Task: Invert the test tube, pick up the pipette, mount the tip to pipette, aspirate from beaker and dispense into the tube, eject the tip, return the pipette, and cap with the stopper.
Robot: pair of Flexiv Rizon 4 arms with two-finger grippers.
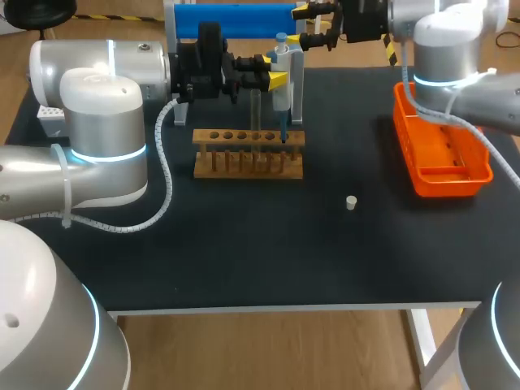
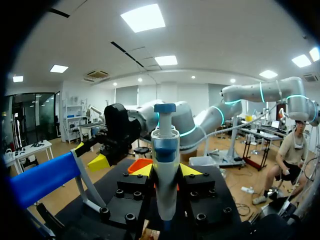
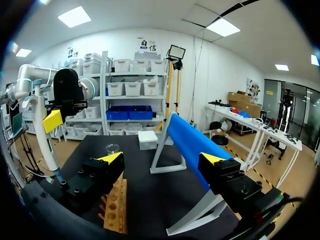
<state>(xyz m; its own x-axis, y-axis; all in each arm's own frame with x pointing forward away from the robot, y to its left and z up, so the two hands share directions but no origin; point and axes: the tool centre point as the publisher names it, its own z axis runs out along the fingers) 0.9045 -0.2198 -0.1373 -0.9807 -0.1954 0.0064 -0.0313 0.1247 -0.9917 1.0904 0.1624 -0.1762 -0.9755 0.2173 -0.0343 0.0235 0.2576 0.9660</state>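
My left gripper [image 1: 276,80] is shut on the white and blue pipette [image 1: 281,96] and holds it upright over the right end of the wooden tube rack [image 1: 248,153]. The pipette's tip points down at the rack. A clear test tube [image 1: 255,114] stands in the rack just left of it. In the left wrist view the pipette [image 2: 165,160] sits between the yellow fingers of my left gripper [image 2: 166,171]. My right gripper [image 1: 319,24] is open and empty beside the blue pipette stand [image 3: 187,145]. The small stopper [image 1: 351,202] lies on the mat. A glass beaker [image 3: 112,148] stands left of the rack [image 3: 116,205].
An orange tray [image 1: 443,154] sits at the right side of the table under my right arm. A white box [image 1: 50,120] lies at the far left. The blue stand [image 1: 236,20] runs along the back edge.
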